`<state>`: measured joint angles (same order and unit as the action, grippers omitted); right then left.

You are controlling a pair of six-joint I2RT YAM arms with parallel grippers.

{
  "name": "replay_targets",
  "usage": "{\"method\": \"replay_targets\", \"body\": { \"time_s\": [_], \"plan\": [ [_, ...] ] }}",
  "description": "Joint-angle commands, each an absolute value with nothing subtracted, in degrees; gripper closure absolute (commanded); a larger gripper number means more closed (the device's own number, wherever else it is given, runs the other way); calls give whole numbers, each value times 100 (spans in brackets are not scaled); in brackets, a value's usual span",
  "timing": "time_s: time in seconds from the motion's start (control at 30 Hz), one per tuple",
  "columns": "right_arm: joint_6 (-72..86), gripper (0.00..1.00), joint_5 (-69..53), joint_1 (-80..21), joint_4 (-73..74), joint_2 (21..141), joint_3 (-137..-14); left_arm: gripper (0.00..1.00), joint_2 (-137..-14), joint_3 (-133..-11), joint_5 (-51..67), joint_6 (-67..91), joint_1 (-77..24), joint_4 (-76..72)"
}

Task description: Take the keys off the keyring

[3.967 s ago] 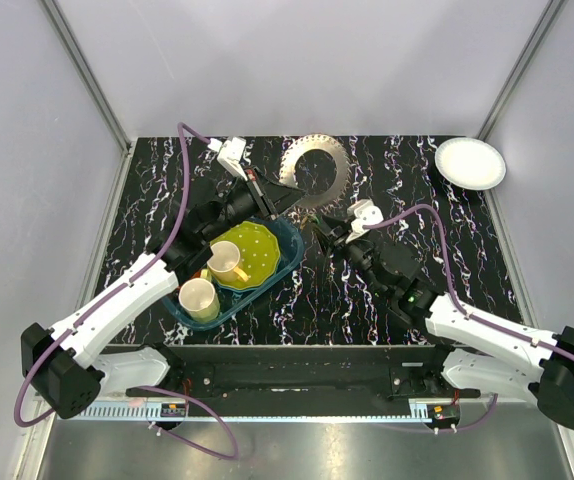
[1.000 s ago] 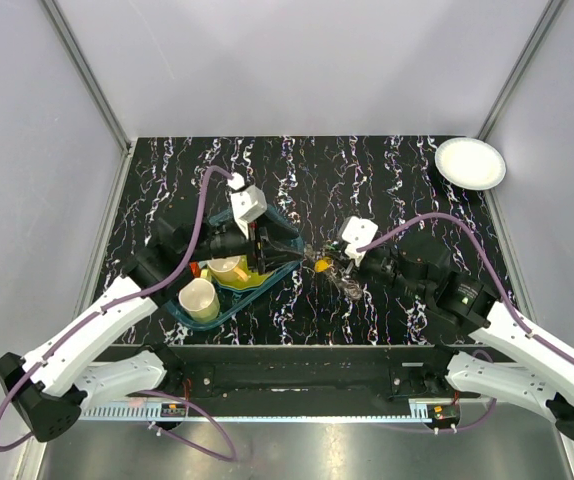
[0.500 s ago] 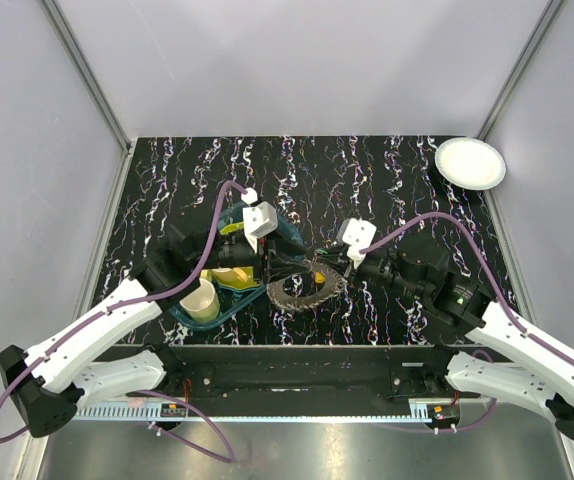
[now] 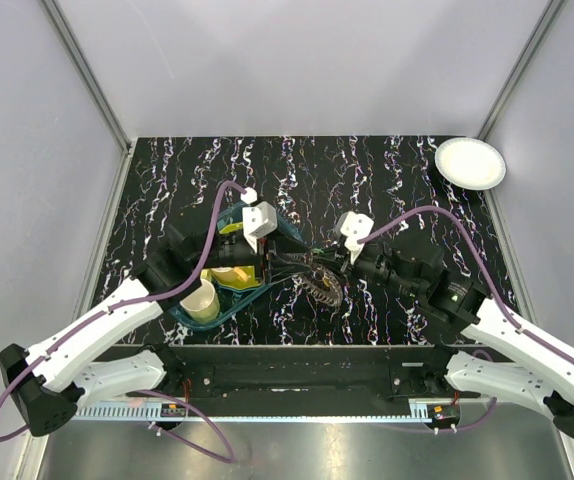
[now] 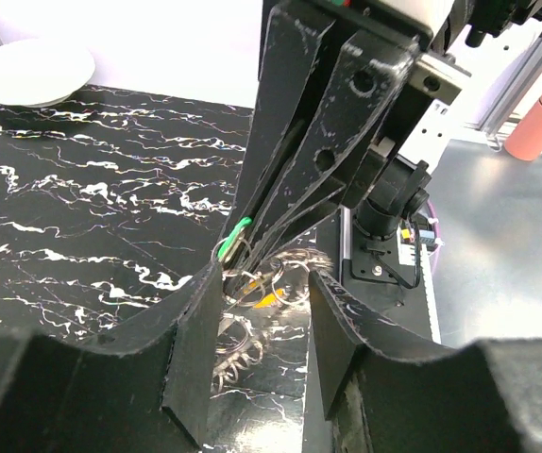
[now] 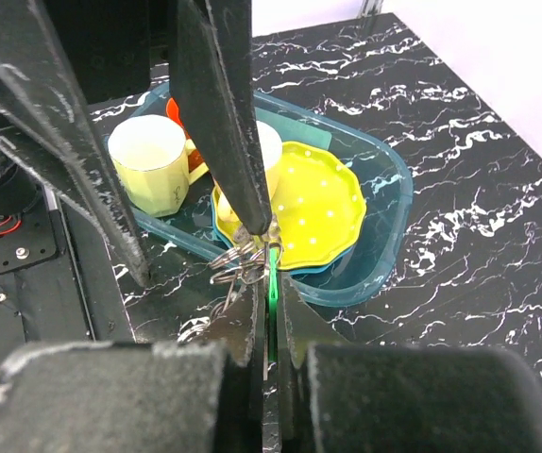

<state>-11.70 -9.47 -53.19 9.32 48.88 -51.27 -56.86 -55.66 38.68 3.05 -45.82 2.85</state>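
Keyring point(image 4: 324, 285) now hangs edge-on, half hidden; right fingers point(image 6: 241, 326) clamp green tab point(image 6: 272, 274), left fingers point(image 5: 195, 349) half-open, grip unclear.

You're working on a black table point(image 4: 397, 180) veined with white marbling, which fills the middle of the overhead view from the far wall down to the arm bases. Directly on it, left of centre, sits a teal tray point(image 6: 384, 222). In the upper right corner, well apart from the tray, lies a round white plate point(image 4: 470, 163).
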Motion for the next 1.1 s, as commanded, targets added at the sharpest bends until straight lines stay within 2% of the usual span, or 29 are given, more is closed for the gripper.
{"method": "replay_targets", "body": {
  "time_s": [0.0,0.17,0.27,0.4,0.6,1.07],
  "plan": [
    [-827,100,-756,-5317,887,4948,-5572,55,-5678,-5573,3526,123,-4658,-18],
    [-502,100,-344,-5317,1291,5053,-5774,55,-5572,-5484,2946,-175,-4693,219],
    [-369,100,-203,-5317,2168,5281,-6291,54,-5432,-5388,2507,-150,-4702,352],
    [-194,100,-114,-5317,3529,5581,-7099,53,-5344,-5159,2461,183,-4720,18],
    [104,100,-88,-5317,4534,5818,-7725,54,-5510,-5151,2364,562,-4816,-237],
    [53,100,-299,-5317,4465,5713,-7611,53,-5923,-5467,2839,492,-5124,-686]
  ]
}}
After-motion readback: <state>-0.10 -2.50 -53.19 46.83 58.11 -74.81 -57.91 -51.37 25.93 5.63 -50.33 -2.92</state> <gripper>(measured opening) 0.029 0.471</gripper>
